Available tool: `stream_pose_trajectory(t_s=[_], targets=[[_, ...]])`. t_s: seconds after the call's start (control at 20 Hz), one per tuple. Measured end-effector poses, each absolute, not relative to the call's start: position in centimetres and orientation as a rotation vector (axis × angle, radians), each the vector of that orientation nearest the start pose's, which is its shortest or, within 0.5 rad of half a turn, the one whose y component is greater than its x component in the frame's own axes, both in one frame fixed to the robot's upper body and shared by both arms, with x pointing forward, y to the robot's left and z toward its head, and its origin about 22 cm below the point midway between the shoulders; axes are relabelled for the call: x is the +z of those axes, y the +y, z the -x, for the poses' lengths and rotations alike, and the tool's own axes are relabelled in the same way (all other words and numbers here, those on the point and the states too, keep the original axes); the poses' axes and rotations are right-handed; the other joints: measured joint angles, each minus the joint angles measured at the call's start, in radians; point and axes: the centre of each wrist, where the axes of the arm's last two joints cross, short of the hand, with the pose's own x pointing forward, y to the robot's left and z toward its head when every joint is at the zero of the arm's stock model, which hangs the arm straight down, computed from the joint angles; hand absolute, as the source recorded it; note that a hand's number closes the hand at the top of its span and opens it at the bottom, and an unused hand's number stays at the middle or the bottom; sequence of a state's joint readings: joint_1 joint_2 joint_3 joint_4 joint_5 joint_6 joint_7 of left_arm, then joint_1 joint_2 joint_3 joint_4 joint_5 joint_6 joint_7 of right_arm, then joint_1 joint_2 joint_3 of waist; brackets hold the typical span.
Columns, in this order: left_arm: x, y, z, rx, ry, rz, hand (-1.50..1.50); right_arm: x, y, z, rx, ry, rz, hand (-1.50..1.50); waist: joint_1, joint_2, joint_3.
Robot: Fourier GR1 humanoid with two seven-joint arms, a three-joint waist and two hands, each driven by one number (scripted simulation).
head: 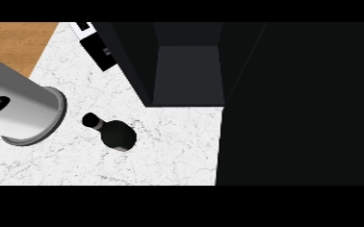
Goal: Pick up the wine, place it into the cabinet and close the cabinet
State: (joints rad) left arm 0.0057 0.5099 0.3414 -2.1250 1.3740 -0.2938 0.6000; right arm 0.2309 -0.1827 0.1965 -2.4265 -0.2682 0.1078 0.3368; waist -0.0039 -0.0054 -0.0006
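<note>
Fingers out of view, both hands; can't tell state. Wine bottle (115,134) stands on counter (171,158), untouched, just outside open cabinet (188,72). Grasp body from side, keep upright.

This is looking like a kitchen. A white worktop (163,149), veined in grey like marble, is filling the lower left of the head view. A dark cabinet (188,72) is standing open at its far side, with its shadowed inside showing. A dark wine bottle (117,135) is resting on the stone near the cabinet's front (its narrow neck is pointing up and to the left in the view). A wood-coloured surface (25,41) is showing beyond the worktop's upper left edge.
</note>
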Motion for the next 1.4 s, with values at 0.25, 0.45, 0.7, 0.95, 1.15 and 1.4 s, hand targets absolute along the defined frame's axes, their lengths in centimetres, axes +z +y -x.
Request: stream_pose_trajectory(t_s=[0.25, 0.45, 0.7, 0.95, 1.15, 1.4], targets=[[20.9, 35.1, -18.8, -0.177, -1.615, 0.896, -1.50, 15.7, -21.9, -13.7, 0.248, -1.809, -0.357, -1.50, -0.002, 0.000, 0.000], [22.1, 35.6, -18.3, -0.152, -1.614, 0.882, -1.50, 15.5, -21.9, -13.3, 0.249, -1.796, -0.355, -1.50, -0.005, -0.001, 0.000], [22.3, 36.8, -18.3, -0.117, -1.637, 0.869, -1.50, 15.8, -21.7, -13.4, 0.252, -1.798, -0.352, -1.50, -0.007, 0.000, 0.000], [22.2, 37.0, -18.7, -0.098, -1.655, 0.839, -1.50, 15.9, -21.6, -13.4, 0.253, -1.807, -0.349, -1.50, -0.012, 0.001, 0.000], [20.9, 37.5, -19.5, -0.078, -1.663, 0.780, -1.50, 15.9, -21.3, -13.4, 0.244, -1.808, -0.355, -1.50, -0.015, 0.002, 0.000], [18.6, 37.8, -20.9, -0.089, -1.653, 0.721, -1.50, 15.8, -21.4, -13.4, 0.236, -1.817, -0.339, -1.50, -0.019, 0.004, 0.000]])
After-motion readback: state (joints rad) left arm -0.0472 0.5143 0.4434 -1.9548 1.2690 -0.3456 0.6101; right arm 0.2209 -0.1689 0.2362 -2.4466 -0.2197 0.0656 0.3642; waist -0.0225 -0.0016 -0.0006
